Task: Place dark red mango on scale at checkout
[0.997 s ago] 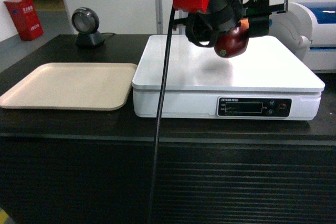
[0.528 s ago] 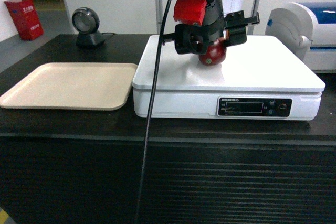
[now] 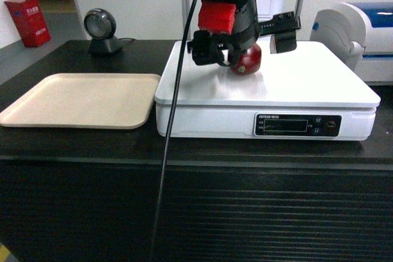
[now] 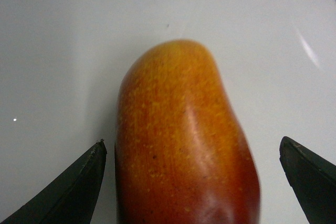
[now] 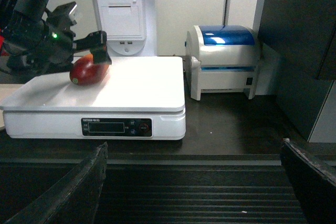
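Note:
The dark red mango (image 3: 247, 63) lies on the white platform of the scale (image 3: 307, 84), on the dark checkout (image 3: 196, 213) counter. My left gripper (image 3: 242, 47) hangs over it, open, one finger on each side. In the left wrist view the mango (image 4: 184, 145) fills the middle between the fingertips (image 4: 94, 166), with a gap on both sides, and white scale (image 4: 63, 51) shows all around. The right wrist view shows the mango (image 5: 86, 70) resting on the scale (image 5: 142, 85). My right gripper (image 5: 194, 145) is open and empty, low before the counter's ribbed front (image 5: 210, 192).
A beige tray (image 3: 80, 99) lies left of the scale. A round barcode scanner (image 3: 101, 29) stands behind it. A white and blue label printer (image 5: 226, 59) sits right of the scale, and a white terminal (image 5: 123, 14) stands behind. A red box (image 3: 27, 21) is on the floor at far left.
My left gripper carried the mango down and leftward onto the scale platform, then opened its jaws. The mango now rests on the platform, free of the fingers.

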Robot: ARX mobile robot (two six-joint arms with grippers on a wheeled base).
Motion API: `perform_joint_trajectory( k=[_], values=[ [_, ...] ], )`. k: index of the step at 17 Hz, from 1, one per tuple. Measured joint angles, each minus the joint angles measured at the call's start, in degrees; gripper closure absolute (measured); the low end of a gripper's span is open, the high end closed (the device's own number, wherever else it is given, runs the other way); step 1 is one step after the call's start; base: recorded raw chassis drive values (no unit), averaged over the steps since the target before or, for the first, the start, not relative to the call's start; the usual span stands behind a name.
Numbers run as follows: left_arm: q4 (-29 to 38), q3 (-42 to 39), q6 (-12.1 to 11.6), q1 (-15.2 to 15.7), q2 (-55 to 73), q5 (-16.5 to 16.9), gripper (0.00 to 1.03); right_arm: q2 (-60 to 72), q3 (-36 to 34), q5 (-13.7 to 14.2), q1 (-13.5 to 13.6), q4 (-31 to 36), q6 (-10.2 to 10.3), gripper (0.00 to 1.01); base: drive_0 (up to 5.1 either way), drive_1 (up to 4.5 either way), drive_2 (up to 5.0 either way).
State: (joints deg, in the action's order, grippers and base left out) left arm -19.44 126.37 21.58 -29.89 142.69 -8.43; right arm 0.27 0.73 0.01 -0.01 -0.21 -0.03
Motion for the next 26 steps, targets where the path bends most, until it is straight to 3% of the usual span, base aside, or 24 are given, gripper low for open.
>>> perform_joint_trajectory(
  k=[3,5,7,11,12,13,15,16,17,18,19,24,26],
  values=[
    [5.3,-2.9,-3.8,0.3,-4.2,0.1,0.05,0.0,0.0,0.0,0.0,0.0,0.0,0.03,0.0,0.0,0.0],
    [14.3,-8.9,-8.4,0.5,-9.5,1.5,0.05,0.0,0.0,0.0,0.0,0.0,0.0,0.03,0.0,0.0,0.0],
    [26.9,-19.0,-12.4,0.9,-16.3,6.8,0.05,0.0,0.0,0.0,0.0,0.0,0.0,0.03,0.0,0.0,0.0],
    [48.3,-42.6,-14.4,3.3,-33.8,15.9,0.05,0.0,0.0,0.0,0.0,0.0,0.0,0.03,0.0,0.0,0.0],
    [52.1,-49.9,-15.6,5.4,-39.6,15.3,0.05,0.0,0.0,0.0,0.0,0.0,0.0,0.03,0.0,0.0,0.0],
    [54.6,-61.5,-15.3,11.5,-48.8,16.2,0.05,0.0,0.0,0.0,0.0,0.0,0.0,0.03,0.0,0.0,0.0],
    [56.9,-71.2,-15.0,18.0,-55.8,16.4,0.05,0.0,0.0,0.0,0.0,0.0,0.0,0.03,0.0,0.0,0.0],
    [53.1,-74.2,-16.2,20.3,-59.6,12.8,0.09,0.0,0.0,0.0,0.0,0.0,0.0,0.03,0.0,0.0,0.0],
    [52.7,-79.2,-18.0,23.7,-63.9,8.1,0.2,0.0,0.0,0.0,0.0,0.0,0.0,0.03,0.0,0.0,0.0],
    [54.7,-85.9,-19.4,28.2,-68.7,8.5,0.31,0.0,0.0,0.0,0.0,0.0,0.0,0.03,0.0,0.0,0.0],
    [56.5,-92.3,-20.0,30.8,-73.4,7.4,0.42,0.0,0.0,0.0,0.0,0.0,0.0,0.03,0.0,0.0,0.0],
    [60.3,-109.0,-20.6,29.7,-83.8,8.4,0.98,0.0,0.0,0.0,0.0,0.0,0.0,0.03,-0.1,-0.07,-0.1],
    [60.4,-112.7,-20.7,29.9,-88.0,8.3,1.01,0.0,0.0,0.0,0.0,0.0,0.0,0.03,0.0,0.0,0.0]
  ],
)
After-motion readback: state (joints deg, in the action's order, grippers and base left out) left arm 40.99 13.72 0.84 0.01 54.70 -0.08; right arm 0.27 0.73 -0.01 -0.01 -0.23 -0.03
